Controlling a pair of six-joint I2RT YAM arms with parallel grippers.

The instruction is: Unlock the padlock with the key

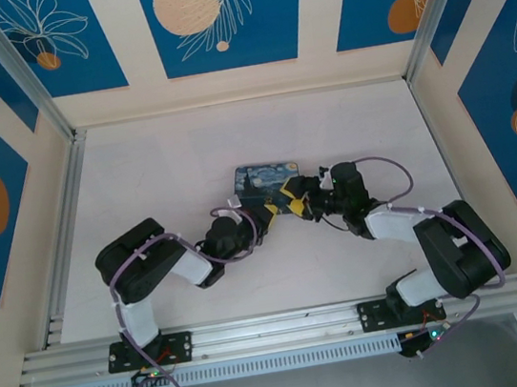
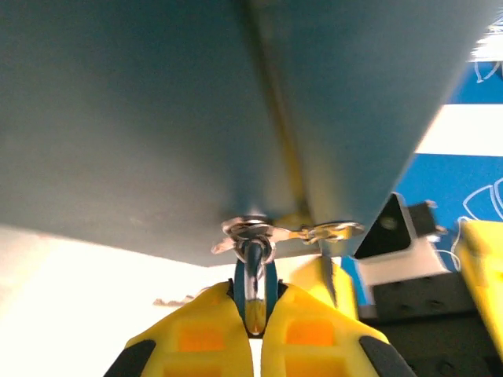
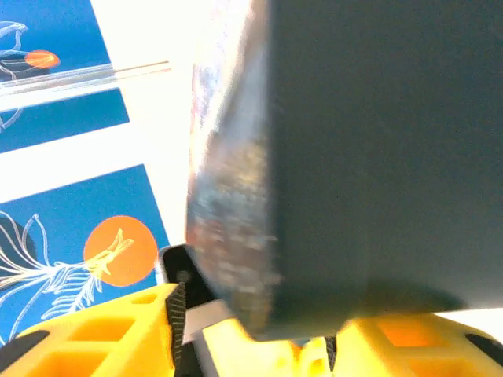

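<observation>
In the left wrist view my left gripper (image 2: 253, 314) is shut on the small blue-grey padlock (image 2: 238, 287). Its shiny shackle (image 2: 253, 271) runs up through a metal ring (image 2: 250, 232) on the side of the painted tin (image 2: 157, 118). A thin tan metal piece (image 2: 332, 229), part of the tin's latch, sticks out sideways beside that ring. From above, both grippers meet at the tin's (image 1: 267, 179) near edge, left gripper (image 1: 266, 214) and right gripper (image 1: 289, 199). My right gripper (image 3: 251, 345) stands open, jaws wide apart, with the tin's corner (image 3: 236, 196) looming over them.
The tin lies in the middle of the white table (image 1: 159, 169). Patterned blue and cream walls (image 1: 219, 16) enclose it, with aluminium rails at the left side (image 1: 57, 231) and the front (image 1: 277, 324). A yellow finger of the right gripper (image 2: 481, 267) shows in the left wrist view.
</observation>
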